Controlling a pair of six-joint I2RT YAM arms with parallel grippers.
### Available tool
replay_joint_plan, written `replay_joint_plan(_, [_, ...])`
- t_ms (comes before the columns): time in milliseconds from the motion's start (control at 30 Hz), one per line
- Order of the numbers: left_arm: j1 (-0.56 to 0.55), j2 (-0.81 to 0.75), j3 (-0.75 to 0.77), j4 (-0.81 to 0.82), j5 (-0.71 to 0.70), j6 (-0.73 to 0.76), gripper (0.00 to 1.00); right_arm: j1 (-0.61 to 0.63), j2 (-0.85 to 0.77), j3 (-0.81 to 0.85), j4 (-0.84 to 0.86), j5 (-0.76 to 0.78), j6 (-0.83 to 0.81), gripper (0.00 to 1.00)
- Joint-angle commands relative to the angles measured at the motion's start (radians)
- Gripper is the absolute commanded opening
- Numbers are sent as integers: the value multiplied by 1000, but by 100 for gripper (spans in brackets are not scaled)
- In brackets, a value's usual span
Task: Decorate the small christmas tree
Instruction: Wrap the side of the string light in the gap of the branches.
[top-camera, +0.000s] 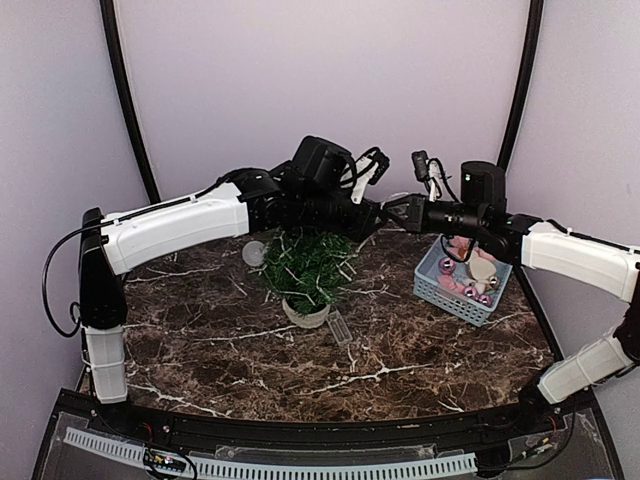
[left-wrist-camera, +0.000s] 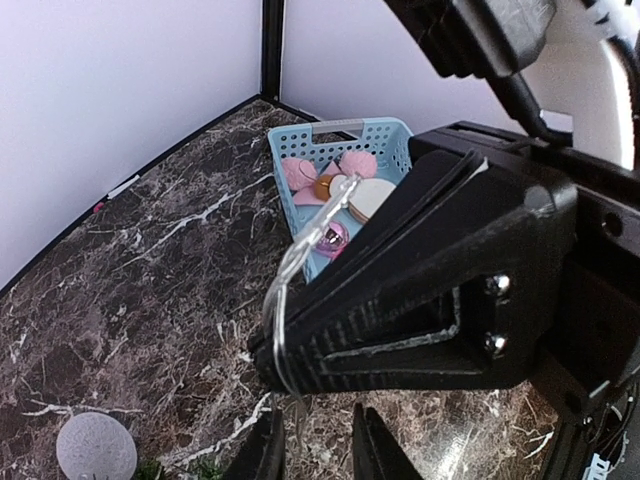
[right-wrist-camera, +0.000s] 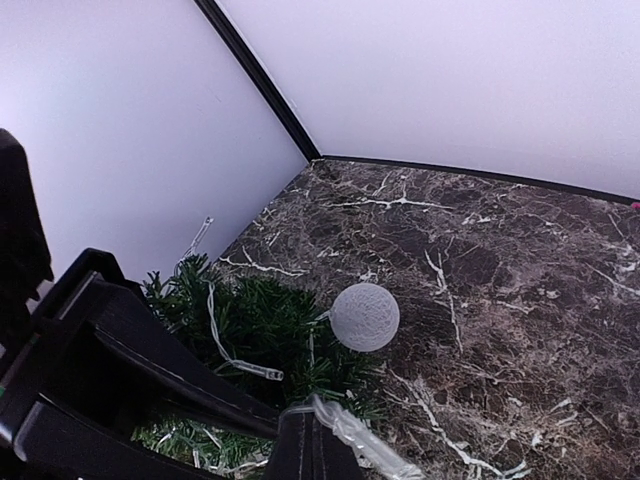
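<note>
The small christmas tree (top-camera: 305, 268) stands in a pale pot (top-camera: 305, 315) at mid-table, with a clear light string (right-wrist-camera: 235, 355) draped on it. It also shows in the right wrist view (right-wrist-camera: 255, 320). A white ball (right-wrist-camera: 365, 316) lies on the table beside it. My right gripper (right-wrist-camera: 310, 445) is shut on a clear loop of the light string (right-wrist-camera: 360, 435) just above the treetop. My left gripper (left-wrist-camera: 318, 450) is open, its fingers right under the right gripper's tip, where the string loop (left-wrist-camera: 285, 290) hangs. The two grippers meet tip to tip (top-camera: 385, 214) above the tree.
A blue basket (top-camera: 440, 290) right of the tree holds pink, gold and white ornaments; it shows in the left wrist view (left-wrist-camera: 340, 130). A small clear piece (top-camera: 340, 328) lies on the marble table by the pot. Black corner posts and pale walls enclose the back.
</note>
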Motion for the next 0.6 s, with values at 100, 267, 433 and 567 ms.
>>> replay_joint_plan(100, [-5, 18, 53, -26, -5, -8, 24, 13, -16, 1, 41, 9, -7, 0])
replay_joint_plan(267, [-5, 20, 54, -23, -17, -4, 19, 17, -18, 0, 45, 9, -8, 0])
replay_joint_plan(433, [-5, 21, 64, -43, -46, 2, 5, 20, -19, -3, 46, 16, -14, 0])
replay_joint_plan(567, [-5, 16, 89, -67, -39, -3, 0, 25, -14, -12, 37, 48, -42, 0])
